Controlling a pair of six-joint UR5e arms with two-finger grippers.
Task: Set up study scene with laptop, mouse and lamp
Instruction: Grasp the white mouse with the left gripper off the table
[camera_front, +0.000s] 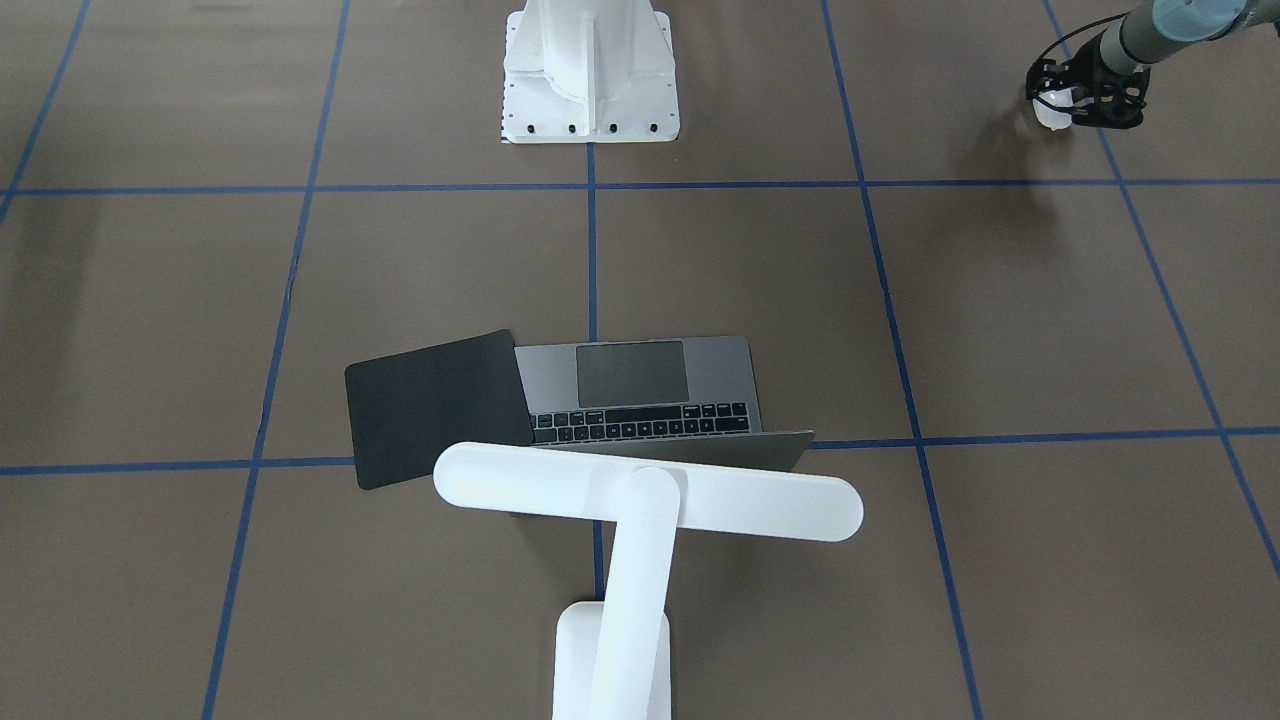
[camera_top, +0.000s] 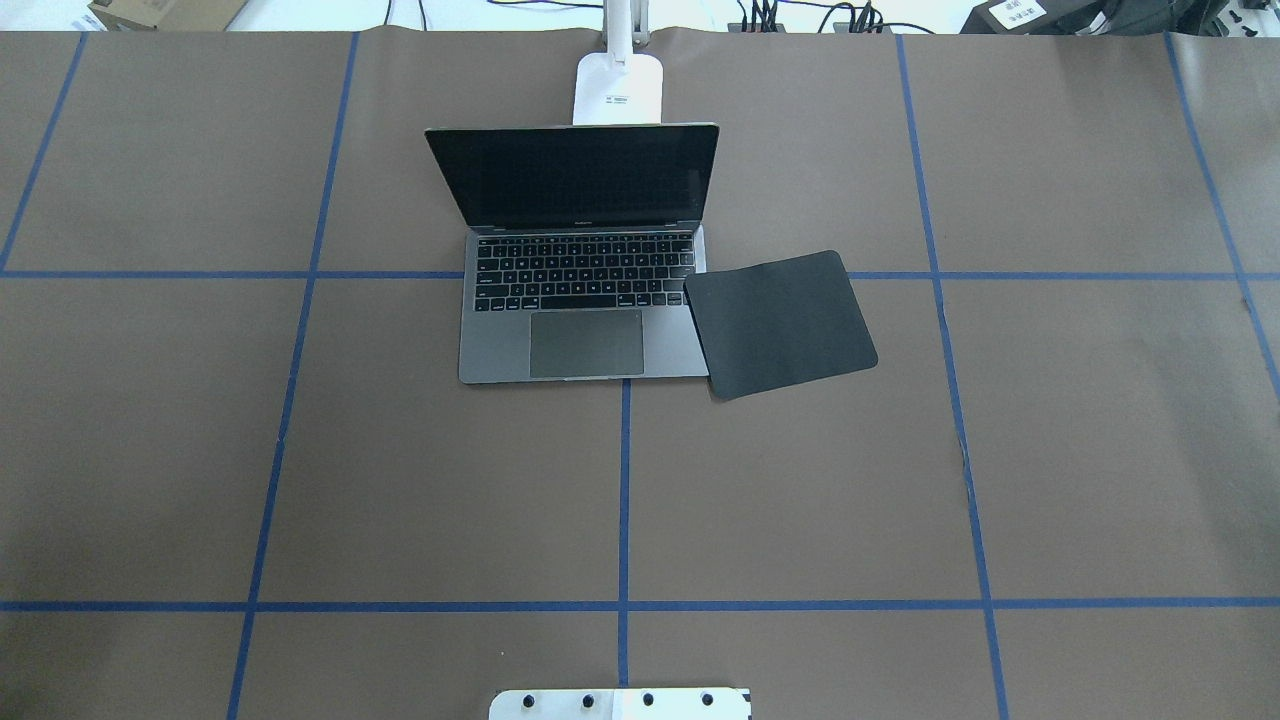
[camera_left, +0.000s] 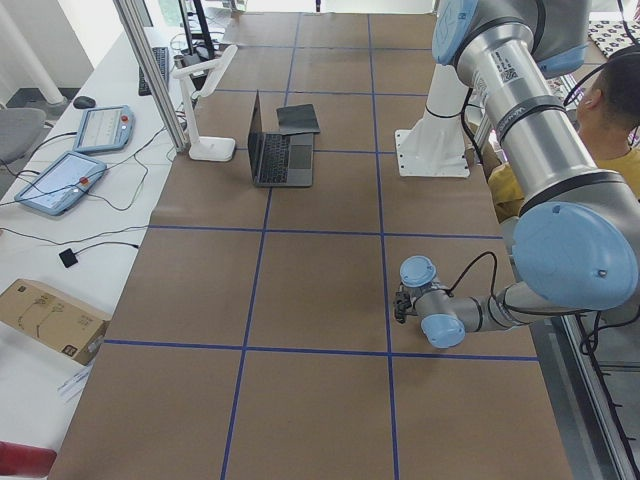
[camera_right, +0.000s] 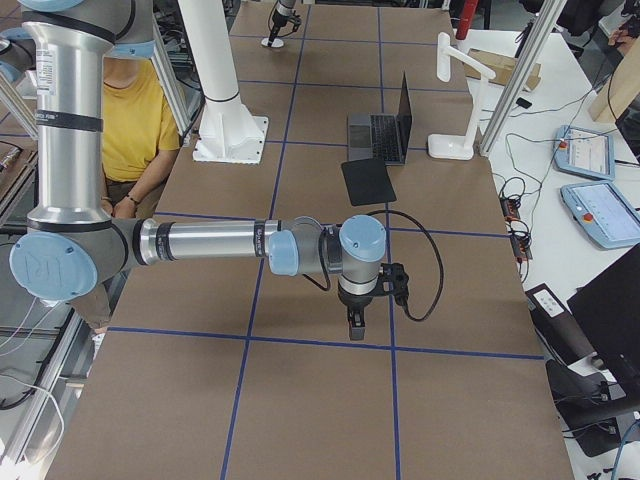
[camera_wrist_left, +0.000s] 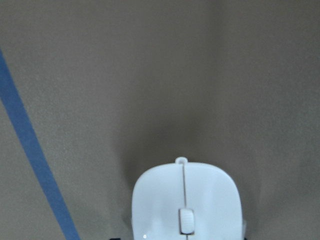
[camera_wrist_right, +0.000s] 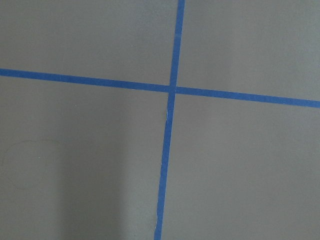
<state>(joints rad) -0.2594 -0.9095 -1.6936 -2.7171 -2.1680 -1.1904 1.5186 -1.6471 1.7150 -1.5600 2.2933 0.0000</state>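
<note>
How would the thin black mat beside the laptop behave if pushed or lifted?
The mat looks very thin, so it is probably light and floppy. Its edge overlaps the laptop, so a push may slide it onto the keys.

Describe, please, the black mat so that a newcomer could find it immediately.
Find the open laptop in front of the white lamp. Against its side on the robot's right lies the mat. It is the only thin, plain black square, skewed to the blue grid lines.
</note>
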